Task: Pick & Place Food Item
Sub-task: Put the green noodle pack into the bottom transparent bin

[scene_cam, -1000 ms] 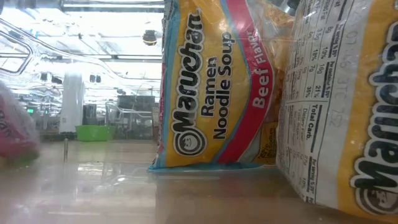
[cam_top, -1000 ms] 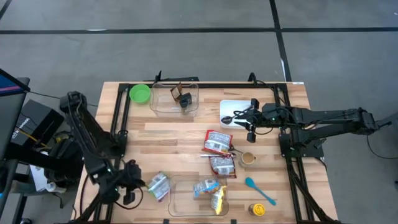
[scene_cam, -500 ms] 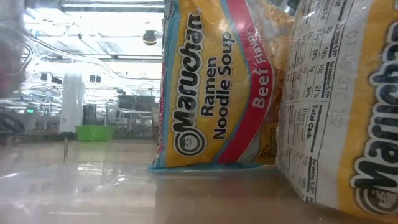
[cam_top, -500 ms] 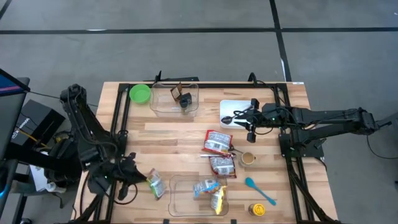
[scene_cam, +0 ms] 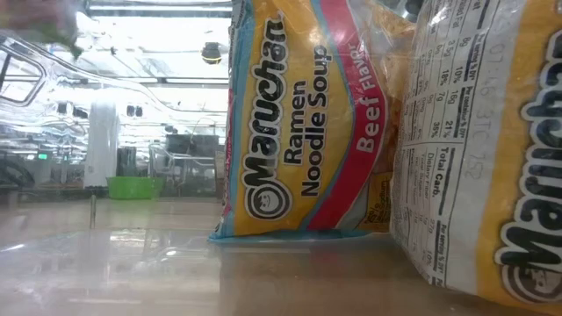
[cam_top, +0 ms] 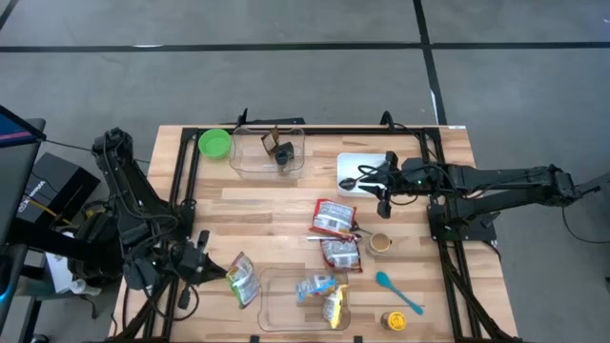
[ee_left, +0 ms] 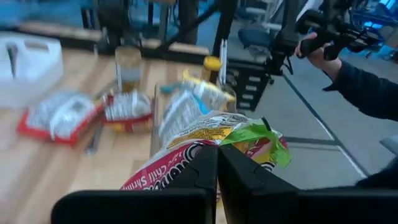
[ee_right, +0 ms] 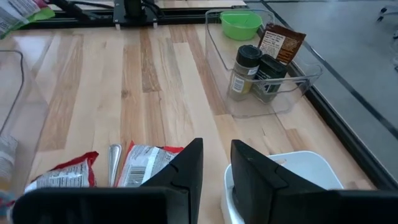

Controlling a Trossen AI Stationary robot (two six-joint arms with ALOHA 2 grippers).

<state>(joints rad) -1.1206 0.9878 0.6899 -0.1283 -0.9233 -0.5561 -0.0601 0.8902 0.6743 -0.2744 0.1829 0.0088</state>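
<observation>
Fingers of the left gripper (cam_top: 212, 270) clench a ramen pack (cam_top: 240, 282), lifted just beside the near bin (cam_top: 274, 319) on the desk (cam_top: 257, 205). Right gripper (cam_top: 384, 204) hangs near the white tray (cam_top: 355, 162), fingers slightly parted, holding nothing.

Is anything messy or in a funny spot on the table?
Two red noodle packets lie loose mid-table instead of in the clear bin, with a spoon between them. The left gripper holds another packet beside the bin.
</observation>
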